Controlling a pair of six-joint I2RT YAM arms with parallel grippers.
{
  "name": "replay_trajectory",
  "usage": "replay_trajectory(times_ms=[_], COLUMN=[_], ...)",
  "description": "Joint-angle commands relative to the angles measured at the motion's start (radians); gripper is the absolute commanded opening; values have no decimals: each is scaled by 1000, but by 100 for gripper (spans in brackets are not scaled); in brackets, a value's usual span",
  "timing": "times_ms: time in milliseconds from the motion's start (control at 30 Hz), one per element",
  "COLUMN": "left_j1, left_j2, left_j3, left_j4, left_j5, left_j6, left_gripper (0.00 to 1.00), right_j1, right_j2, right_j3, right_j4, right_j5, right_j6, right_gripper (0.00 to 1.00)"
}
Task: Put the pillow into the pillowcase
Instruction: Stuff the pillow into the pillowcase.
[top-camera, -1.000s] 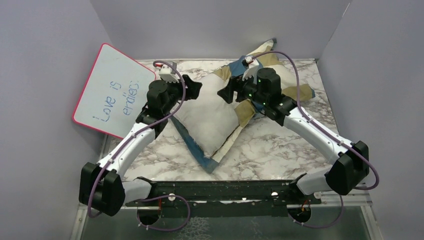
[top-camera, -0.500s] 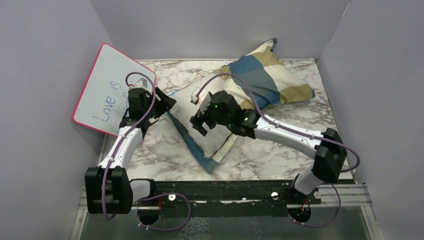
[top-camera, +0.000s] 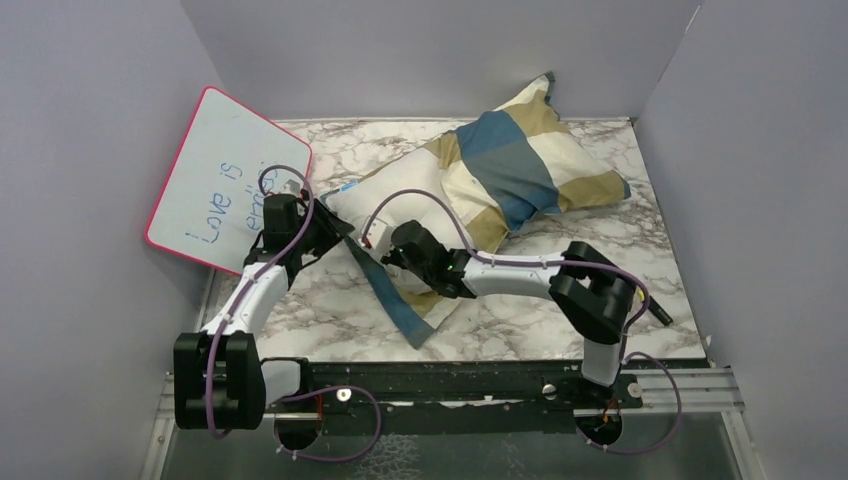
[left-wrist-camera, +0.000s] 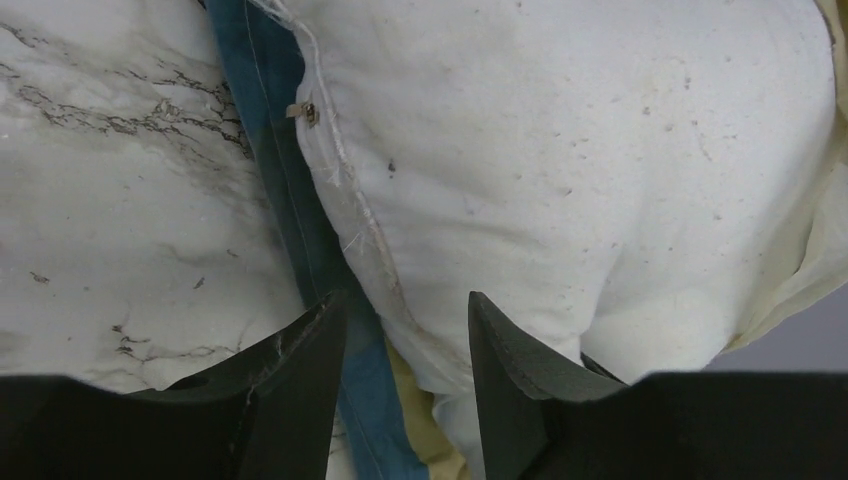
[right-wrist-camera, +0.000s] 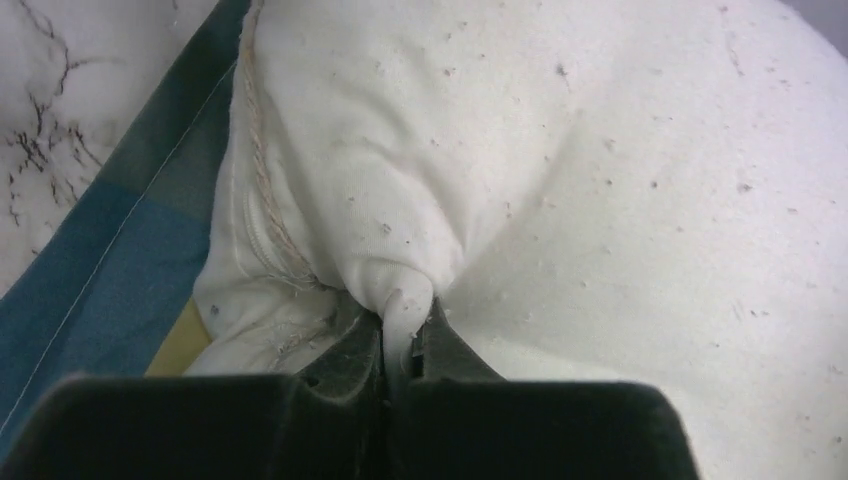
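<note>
The white pillow (top-camera: 405, 212) lies diagonally mid-table, its far end inside the blue, tan and cream checked pillowcase (top-camera: 510, 165). A blue strip of the pillowcase (left-wrist-camera: 262, 110) runs under the pillow's left edge. My left gripper (top-camera: 335, 226) is at that edge. In the left wrist view the left gripper (left-wrist-camera: 400, 300) is open, its jaws straddling the pillow's seam (left-wrist-camera: 600, 150). My right gripper (top-camera: 387, 256) is low at the pillow's near end. In the right wrist view the right gripper (right-wrist-camera: 408, 305) is shut on a pinch of the white pillow (right-wrist-camera: 620, 200), beside the pillowcase's blue edge (right-wrist-camera: 120, 260).
A pink-rimmed whiteboard (top-camera: 225, 180) with blue writing leans against the left wall, close behind my left arm. Grey walls enclose the marble table (top-camera: 590, 245) on three sides. The right arm's elbow (top-camera: 600, 290) folds over the table's near right part.
The right arm swung from the pillowcase to the pillow's near end and shut on a pinch of it. The left gripper drew back to the pillow's left edge, its jaws narrowing.
</note>
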Motion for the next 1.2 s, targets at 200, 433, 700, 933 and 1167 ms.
replay_trajectory(times_ms=[200, 433, 700, 933, 1167], left_j1=[-11, -180, -416, -593, -697], left_j2=[-158, -211, -3, 153, 252], left_j3=[-103, -133, -117, -108, -126], left_j4=[-2, 47, 312, 474, 613], left_j5=[-57, -162, -373, -576, -672], left_j6=[-259, -442, -565, -631, -793], left_gripper=[42, 39, 39, 51, 47], right_j1=[-301, -363, -377, -377, -377], right_j2=[-343, -415, -513, -599, -624], right_j3=[-150, -172, -294, -339, -323], right_j4=[202, 309, 564, 632, 659], right_j5=[-538, -636, -713, -670, -711], right_j6=[640, 806, 984, 1023, 1067], right_gripper=[0, 0, 0, 0, 0])
